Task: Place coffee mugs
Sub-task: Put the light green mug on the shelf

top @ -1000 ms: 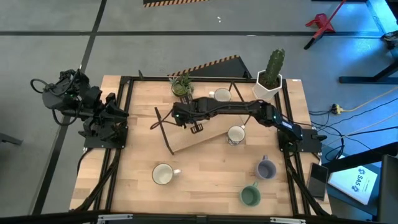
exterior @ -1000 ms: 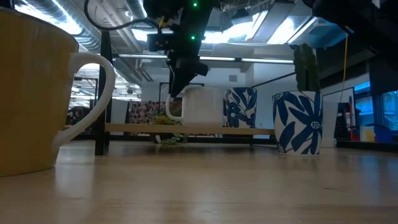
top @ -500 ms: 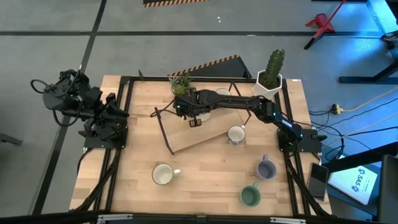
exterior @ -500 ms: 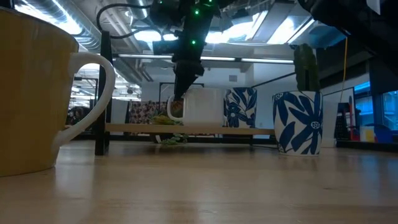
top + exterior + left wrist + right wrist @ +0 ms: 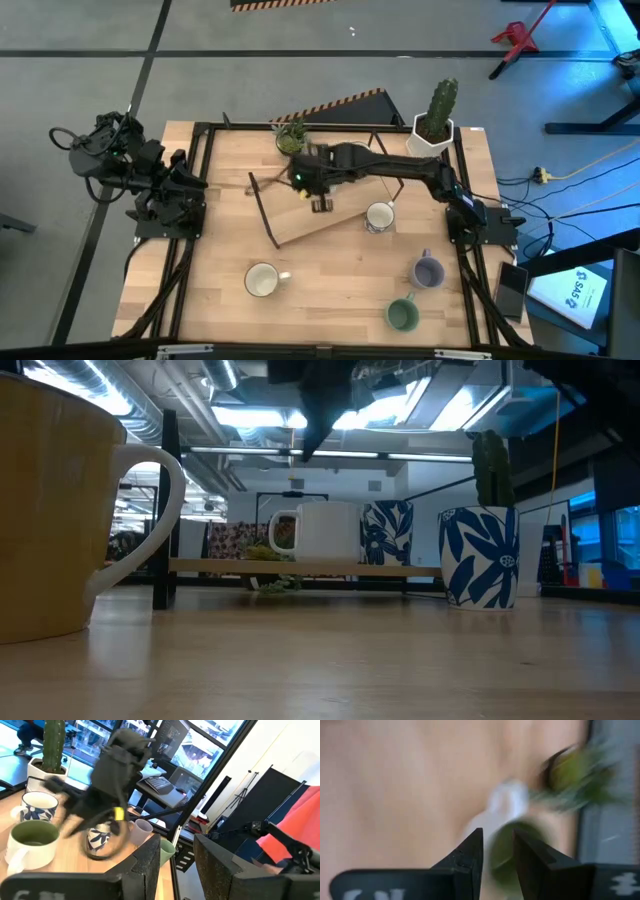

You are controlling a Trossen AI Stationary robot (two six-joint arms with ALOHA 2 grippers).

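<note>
My right gripper [image 5: 320, 203] is open and hangs over the wooden shelf [image 5: 300, 232], well above it in the low view [image 5: 318, 420], touching nothing. A mug, white outside and olive-green inside [image 5: 322, 530], stands upright on the shelf. It shows blurred beyond the right fingers [image 5: 506, 845], and the arm hides it in the high view. On the table stand a mustard-yellow mug [image 5: 262, 281], a patterned mug [image 5: 380, 216], a lavender mug [image 5: 428, 271] and a teal-green mug [image 5: 403, 315]. My left gripper [image 5: 177, 855] is open and waits at the table's left edge [image 5: 180, 182].
The shelf rests tilted on a black rack frame [image 5: 262, 210]. A cactus in a white pot [image 5: 435, 125] and a small potted plant [image 5: 290, 138] stand at the far edge. One mug [image 5: 60, 510] looms close to the low camera.
My right gripper has risen from beside the handle of the mug on the shelf to well above it, and its arm has swung a little toward the far edge. The mug stays upright on the shelf where it was.
</note>
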